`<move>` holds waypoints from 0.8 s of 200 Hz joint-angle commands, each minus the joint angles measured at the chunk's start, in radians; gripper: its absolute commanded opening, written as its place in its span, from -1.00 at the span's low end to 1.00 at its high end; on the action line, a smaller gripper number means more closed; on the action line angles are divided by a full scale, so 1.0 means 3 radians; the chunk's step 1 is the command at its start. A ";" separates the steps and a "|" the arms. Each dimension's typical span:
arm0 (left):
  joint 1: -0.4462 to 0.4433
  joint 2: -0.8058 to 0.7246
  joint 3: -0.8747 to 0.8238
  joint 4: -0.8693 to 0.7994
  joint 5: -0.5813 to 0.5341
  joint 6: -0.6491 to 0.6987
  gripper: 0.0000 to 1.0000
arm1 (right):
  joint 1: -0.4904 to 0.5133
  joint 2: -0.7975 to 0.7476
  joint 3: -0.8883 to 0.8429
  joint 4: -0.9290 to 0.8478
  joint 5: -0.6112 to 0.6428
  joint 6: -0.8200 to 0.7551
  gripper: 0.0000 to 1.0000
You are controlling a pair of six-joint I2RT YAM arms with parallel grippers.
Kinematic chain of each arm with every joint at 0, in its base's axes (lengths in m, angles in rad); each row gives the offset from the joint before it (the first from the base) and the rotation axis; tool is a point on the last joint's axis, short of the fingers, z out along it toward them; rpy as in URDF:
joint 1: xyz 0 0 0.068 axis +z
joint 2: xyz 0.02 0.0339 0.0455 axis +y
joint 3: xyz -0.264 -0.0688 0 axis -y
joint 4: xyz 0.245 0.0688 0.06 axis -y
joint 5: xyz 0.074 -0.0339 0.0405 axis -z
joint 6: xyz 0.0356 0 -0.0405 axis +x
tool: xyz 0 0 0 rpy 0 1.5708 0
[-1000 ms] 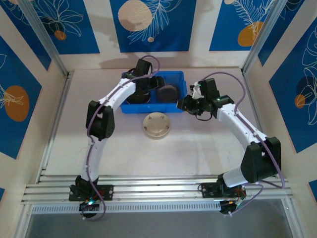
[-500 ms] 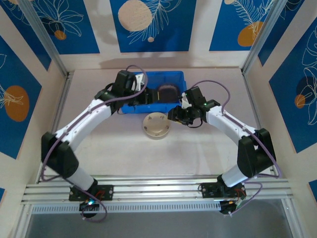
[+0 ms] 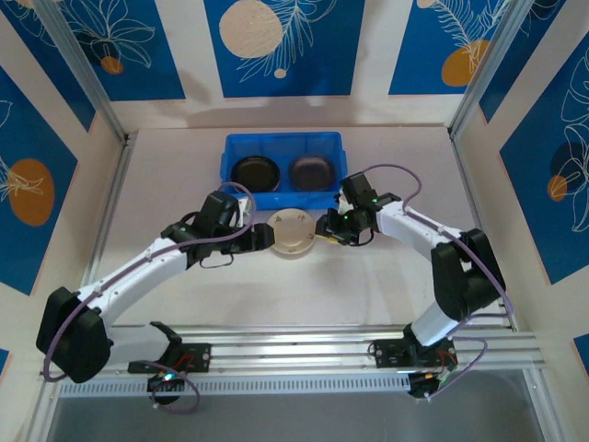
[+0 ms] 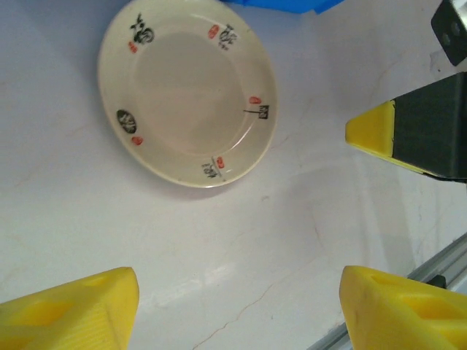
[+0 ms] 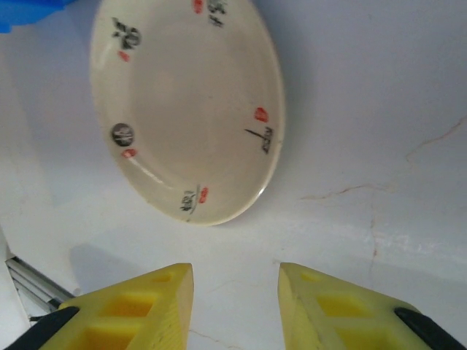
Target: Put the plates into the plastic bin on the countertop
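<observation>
A beige plate [image 3: 293, 232] with small red and black marks lies flat on the countertop [image 3: 386, 276], just in front of the blue plastic bin [image 3: 282, 199]. In the bin lie a glossy black plate [image 3: 255, 172] on the left and a dark greyish plate [image 3: 313, 171] on the right. My left gripper [image 3: 265, 238] is open at the beige plate's left edge, with nothing between its jaws. My right gripper [image 3: 324, 228] is open at the plate's right edge. The left wrist view has the beige plate [image 4: 188, 91] ahead of the left gripper [image 4: 237, 306]. The right wrist view has the plate [image 5: 188, 109] just ahead of the right gripper [image 5: 235, 292].
Aluminium rails [image 3: 294, 354] run along the near edge, and blue-patterned wall panels [image 3: 283, 41] enclose the other sides. One yellow-tipped right fingertip [image 4: 408, 135] shows in the left wrist view. A corner of the bin [image 5: 22, 11] sits at the right wrist view's top left.
My left arm has pulled out of the bin and come down to the beige plate's left edge, uncovering the black plate. My right gripper has come down to the plate's right edge.
</observation>
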 commanded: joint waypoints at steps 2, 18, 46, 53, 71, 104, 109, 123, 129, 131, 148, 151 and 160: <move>-0.0026 -0.0065 -0.0096 0.0183 -0.0096 -0.0078 0.46 | 0.0022 0.0197 0.0112 -0.0013 0.0015 0.0039 -0.26; -0.0022 -0.0031 -0.0123 0.0182 -0.0147 -0.0041 0.45 | 0.0042 0.0298 0.0140 0.0032 -0.0023 0.0044 -0.27; -0.0019 -0.0008 -0.0155 0.0193 -0.0184 0.0038 0.45 | 0.0085 0.0472 0.0235 0.0041 -0.0009 0.0024 -0.28; -0.0017 -0.0011 -0.0161 0.0210 -0.0187 0.0053 0.45 | 0.0093 0.0517 0.0248 0.0049 -0.0014 0.0024 -0.28; -0.0017 -0.0006 -0.0163 0.0213 -0.0207 0.0082 0.44 | 0.0099 0.0612 0.0278 0.0078 -0.0018 0.0044 -0.28; -0.0009 -0.0001 -0.0163 0.0192 -0.0223 0.0142 0.43 | 0.0104 0.0767 0.0302 0.0159 -0.0032 0.0124 -0.29; -0.0007 -0.0003 -0.0173 0.0198 -0.0220 0.0153 0.44 | 0.0109 0.0779 0.0297 0.0184 -0.0037 0.0140 -0.29; 0.0001 0.0009 -0.0188 0.0203 -0.0208 0.0157 0.43 | 0.0104 0.0833 0.0292 0.0237 -0.0060 0.0181 -0.34; -0.0001 0.0009 -0.0193 0.0211 -0.0209 0.0161 0.43 | 0.0106 0.0841 0.0282 0.0271 -0.0067 0.0200 -0.35; 0.0000 0.0011 -0.0197 0.0213 -0.0210 0.0161 0.43 | 0.0105 0.0843 0.0279 0.0281 -0.0068 0.0208 -0.36; 0.0010 0.0019 -0.0228 0.0240 -0.0210 0.0157 0.43 | 0.0109 0.0860 0.0253 0.0384 -0.0094 0.0271 -0.38; 0.0016 0.0018 -0.0230 0.0239 -0.0203 0.0156 0.43 | 0.0109 0.0865 0.0255 0.0390 -0.0097 0.0281 -0.38; 0.0019 0.0024 -0.0234 0.0254 -0.0202 0.0151 0.42 | 0.0109 0.0881 0.0269 0.0401 -0.0096 0.0297 -0.39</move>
